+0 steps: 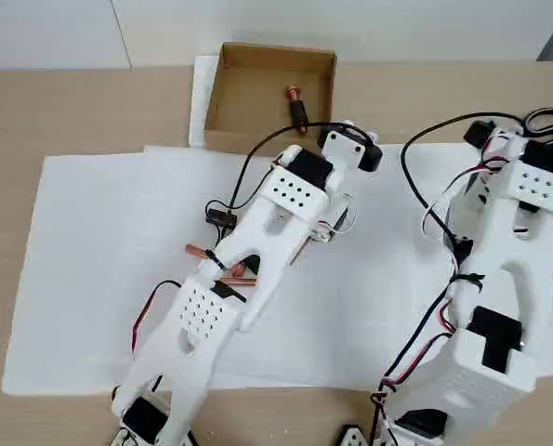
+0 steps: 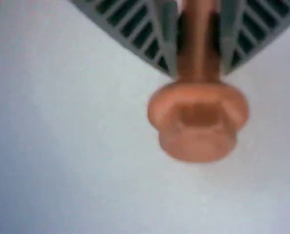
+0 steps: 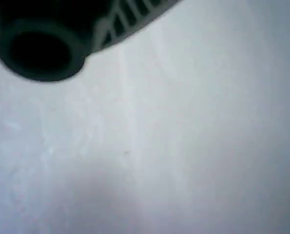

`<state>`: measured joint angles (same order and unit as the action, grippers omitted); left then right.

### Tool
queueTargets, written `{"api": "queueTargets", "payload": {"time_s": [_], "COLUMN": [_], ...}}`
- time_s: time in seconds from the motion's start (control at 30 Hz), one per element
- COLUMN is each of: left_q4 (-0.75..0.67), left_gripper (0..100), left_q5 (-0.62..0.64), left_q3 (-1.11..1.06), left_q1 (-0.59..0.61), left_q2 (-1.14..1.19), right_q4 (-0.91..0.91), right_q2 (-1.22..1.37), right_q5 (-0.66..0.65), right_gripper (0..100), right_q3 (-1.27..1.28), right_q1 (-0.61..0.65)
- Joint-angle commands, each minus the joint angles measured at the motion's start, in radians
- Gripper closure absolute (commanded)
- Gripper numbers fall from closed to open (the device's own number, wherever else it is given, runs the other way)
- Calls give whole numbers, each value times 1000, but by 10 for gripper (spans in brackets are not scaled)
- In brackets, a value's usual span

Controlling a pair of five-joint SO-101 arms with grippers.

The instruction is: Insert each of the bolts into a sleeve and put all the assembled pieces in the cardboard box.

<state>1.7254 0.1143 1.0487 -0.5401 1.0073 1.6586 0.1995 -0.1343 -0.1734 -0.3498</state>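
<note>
Desk [image 1: 72, 102] under white paper [image 1: 90, 279]: left claw [image 2: 196, 29] clenched on copper bolt [image 2: 197, 122], right claw [image 3: 81, 29] seemingly gripping dark sleeve [image 3: 40, 51], so insertion step, where I next align bolt with bore.

From my station I count one open brown cardboard box [image 1: 228, 84] holding one assembled piece [image 1: 296, 104], a copper bolt in a black sleeve. Two loose copper-coloured metal bolts lie on the white paper [image 1: 90, 279]: the first loose bolt [image 1: 194, 250] and the second loose bolt [image 1: 240, 271]. A white plastic arm [image 1: 285, 195] partly covers them, so I cannot be sure of the total. I also count one flanged copper bolt [image 2: 198, 117] and one black tubular sleeve [image 3: 37, 48]. With the other white arm [image 1: 513, 269], that makes two arms.
</note>
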Motion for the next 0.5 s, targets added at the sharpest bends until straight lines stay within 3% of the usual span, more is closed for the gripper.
{"api": "queueTargets", "payload": {"time_s": [0.0,0.47], "left_q4": [5,-32], "left_gripper": [930,930], "left_q5": [-6,-5], "left_q3": [4,10], "left_q1": [-2,-2], "left_q2": [-23,46], "right_q4": [-4,-2], "right_q2": [-61,-61], "right_q5": [8,9], "right_gripper": [993,993], "right_q3": [-5,-5], "right_q1": [-4,-4]}}
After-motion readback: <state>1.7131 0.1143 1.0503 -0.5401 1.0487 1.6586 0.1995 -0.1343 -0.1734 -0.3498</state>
